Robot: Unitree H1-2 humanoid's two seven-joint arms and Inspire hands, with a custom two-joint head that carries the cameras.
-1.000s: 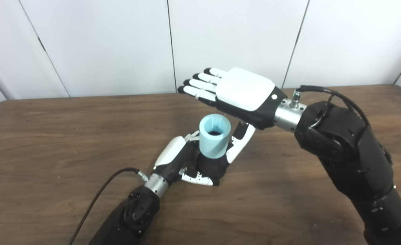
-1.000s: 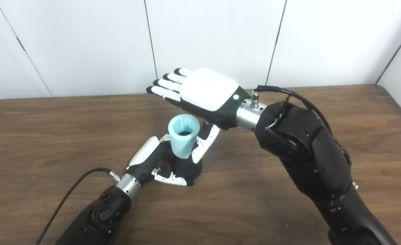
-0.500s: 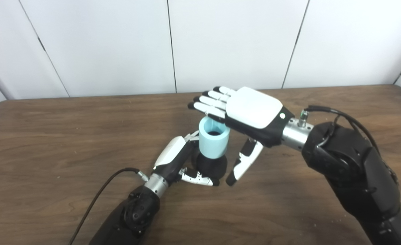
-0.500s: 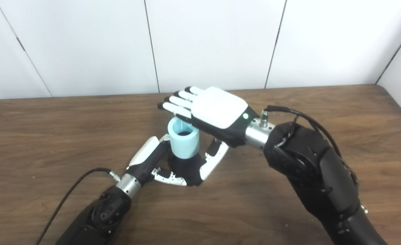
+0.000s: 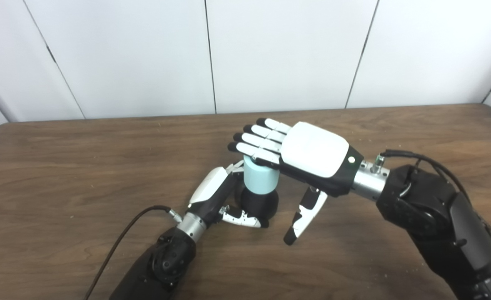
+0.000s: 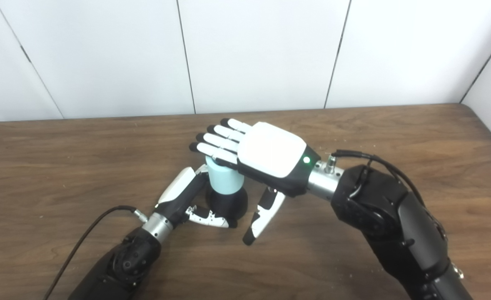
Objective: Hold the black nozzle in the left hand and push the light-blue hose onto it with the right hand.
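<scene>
The black nozzle [image 5: 258, 203] stands upright on the table, with my left hand [image 5: 212, 193] wrapped around its base. A short light-blue hose [image 5: 259, 179] sits upright over the nozzle's top. My right hand [image 5: 295, 154] lies flat, palm down, on the hose's upper rim, fingers together and pointing left, thumb hanging down to the right of the nozzle. The hose's opening is hidden under that palm. In the right eye view the hose [image 6: 225, 179] and nozzle [image 6: 228, 204] show the same stack.
A brown wooden table [image 5: 62, 166] spans the view, with white wall panels behind. A black cable [image 5: 120, 239] runs from my left wrist toward the front edge. My right forearm [image 5: 437, 216] crosses the right side of the table.
My right hand came down from above the hose onto its top rim, covering the opening. The hose sits at the same height on the nozzle. My left hand stayed in place.
</scene>
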